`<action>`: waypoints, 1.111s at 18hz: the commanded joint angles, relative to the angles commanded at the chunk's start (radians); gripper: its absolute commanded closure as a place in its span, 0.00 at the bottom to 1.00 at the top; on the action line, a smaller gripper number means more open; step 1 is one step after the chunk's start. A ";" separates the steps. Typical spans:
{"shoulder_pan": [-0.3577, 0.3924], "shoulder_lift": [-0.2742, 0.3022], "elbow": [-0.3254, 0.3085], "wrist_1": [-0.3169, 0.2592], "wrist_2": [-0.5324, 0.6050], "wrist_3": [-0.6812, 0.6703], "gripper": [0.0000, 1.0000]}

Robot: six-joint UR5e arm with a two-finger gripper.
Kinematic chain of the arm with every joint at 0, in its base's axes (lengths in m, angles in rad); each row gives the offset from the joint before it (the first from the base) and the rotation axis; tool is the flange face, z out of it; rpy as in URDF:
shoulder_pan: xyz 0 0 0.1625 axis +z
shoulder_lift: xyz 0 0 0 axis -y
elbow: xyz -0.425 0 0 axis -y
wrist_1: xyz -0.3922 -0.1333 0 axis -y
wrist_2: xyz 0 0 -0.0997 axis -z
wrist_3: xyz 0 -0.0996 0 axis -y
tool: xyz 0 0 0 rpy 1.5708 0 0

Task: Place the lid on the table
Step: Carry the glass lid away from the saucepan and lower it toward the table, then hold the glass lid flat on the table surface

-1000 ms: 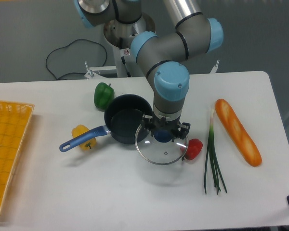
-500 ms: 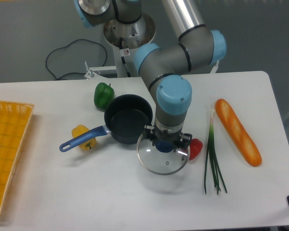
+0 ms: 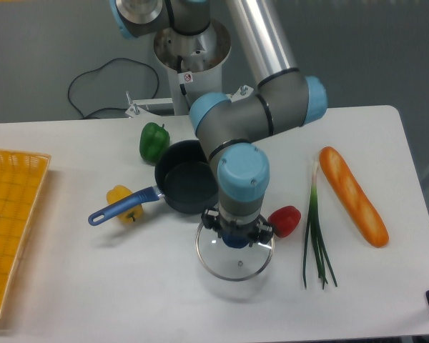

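One round clear glass lid (image 3: 234,254) with a metal rim and a blue centre knob hangs over the table near the middle of the large white rectangular top (image 3: 129,286), on the near side of the one dark saucepan with a blue handle (image 3: 186,187). The lid's far rim lies just beside the pan's near wall; the lid hangs clear above the tabletop, held by its knob in the gripper, and a faint shadow shows under its near edge. The single grey and light-blue arm reaches down from the far side, and its black two-finger gripper (image 3: 236,234) is set over the lid's knob, with the jaws closed against the knob on either side.

Three peppers are on the table: one green pepper (image 3: 154,141) far-left of the pan, just beside its rim; one yellow pepper (image 3: 124,201) under the pan's handle, to the left; and one red pepper (image 3: 284,220) just right of the gripper, near the lid's right rim. Right of that lies one bunch of green onions (image 3: 316,236), running near to far, and further right one long orange-brown bread loaf (image 3: 352,195), set at a slant. One yellow mesh basket (image 3: 14,214) stands at the left edge, partly cut off by the frame.
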 joint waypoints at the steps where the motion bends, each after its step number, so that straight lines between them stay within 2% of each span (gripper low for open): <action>1: -0.005 -0.005 0.002 0.002 0.005 -0.011 0.54; 6: -0.043 -0.040 0.006 0.051 0.005 -0.057 0.54; 17: -0.074 -0.075 -0.002 0.054 0.002 -0.087 0.54; 20: -0.078 -0.084 -0.006 0.075 0.002 -0.091 0.54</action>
